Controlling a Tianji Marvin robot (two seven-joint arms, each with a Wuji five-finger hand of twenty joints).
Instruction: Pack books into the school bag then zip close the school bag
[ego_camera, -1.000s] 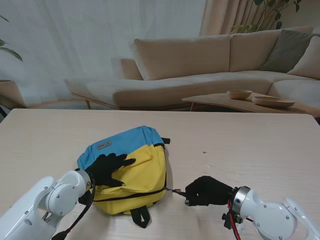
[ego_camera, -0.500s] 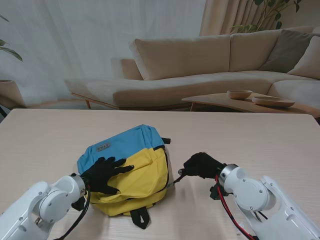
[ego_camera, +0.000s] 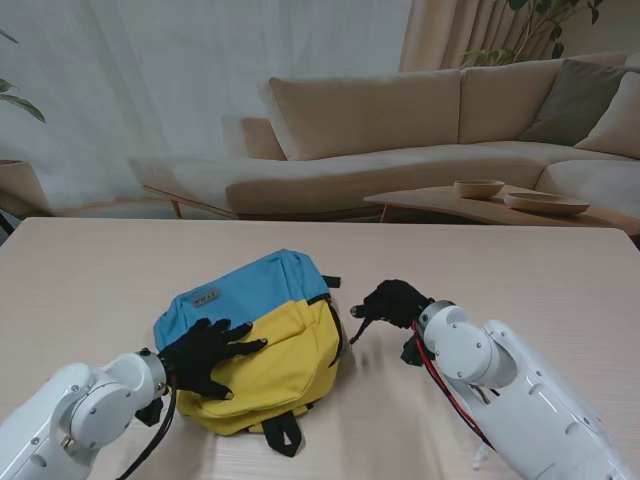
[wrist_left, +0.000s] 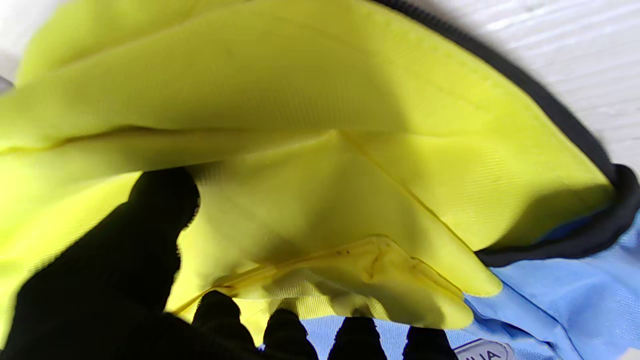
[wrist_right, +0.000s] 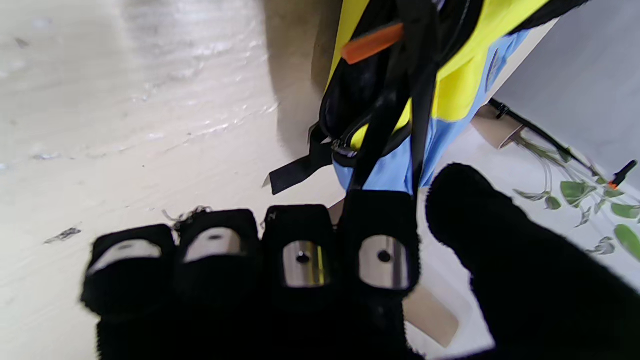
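Nearest to me, the left hand (ego_camera: 207, 355) lies palm-down on the yellow front panel (ego_camera: 280, 350) of the school bag (ego_camera: 255, 335), fingers spread and pressing the cloth flat rather than closed round anything; the left wrist view shows the fingertips (wrist_left: 220, 312) bunching a fold of yellow fabric against the blue upper panel (wrist_left: 575, 305). The bag rests on the wooden table (ego_camera: 520, 270), left of centre, its black strap end (ego_camera: 283, 436) trailing toward me. On the bag's right side the right hand (ego_camera: 393, 302) is curled shut on the black zip pull cord (ego_camera: 357, 327) — in the right wrist view the cord (wrist_right: 385, 125) runs from the pinching fingers (wrist_right: 382, 235) up to the slider (wrist_right: 344, 148). Over the last second this hand has travelled from the bag's near corner to beside its far right shoulder, drawing the slider along the zip track (ego_camera: 337, 340); no books are visible outside the bag. Closure therefore appears well advanced, with the remaining run up the right side still to be pulled. Beyond the table stand a beige sofa (ego_camera: 420, 130) and a low side table bearing two bowls (ego_camera: 520, 195).
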